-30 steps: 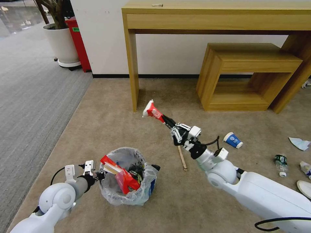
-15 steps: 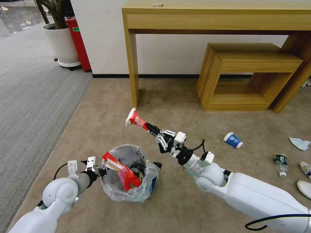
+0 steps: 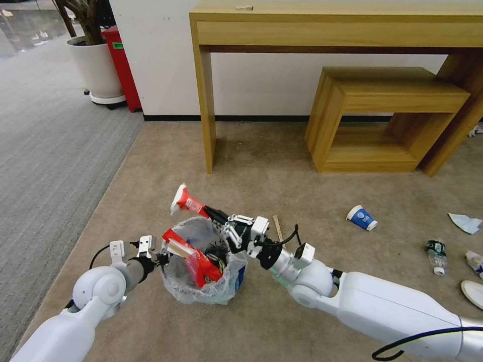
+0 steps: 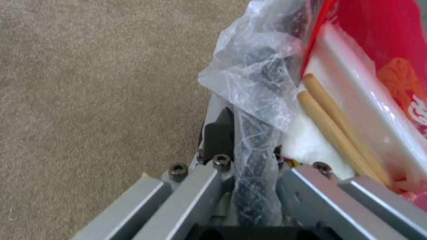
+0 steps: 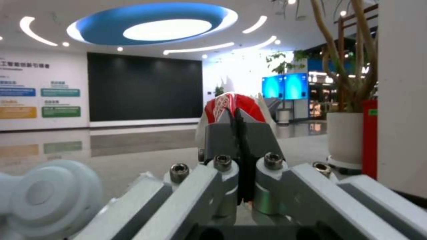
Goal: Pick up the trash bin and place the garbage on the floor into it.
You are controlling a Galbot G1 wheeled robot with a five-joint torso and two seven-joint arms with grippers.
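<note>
The trash bin, black with a crinkly clear bag, is at the lower middle of the head view on the beige floor. My left gripper is shut on its near-left rim; the left wrist view shows the rim and bag pinched between the jaws. A red wrapper and wooden sticks lie inside. My right gripper is shut on another red wrapper, garbage held above the bin's far rim. In the right wrist view that wrapper sticks out past the closed jaws.
More litter lies on the carpet to the right: a wooden stick, a blue-white cup, a small bottle, a light-blue mask, a white slipper. A desk leg and wooden bench stand behind. Grey carpet lies left.
My right arm has swung left and nearer, carrying the red wrapper from the open carpet to just over the bin. The left arm and the bin have shifted slightly right.
</note>
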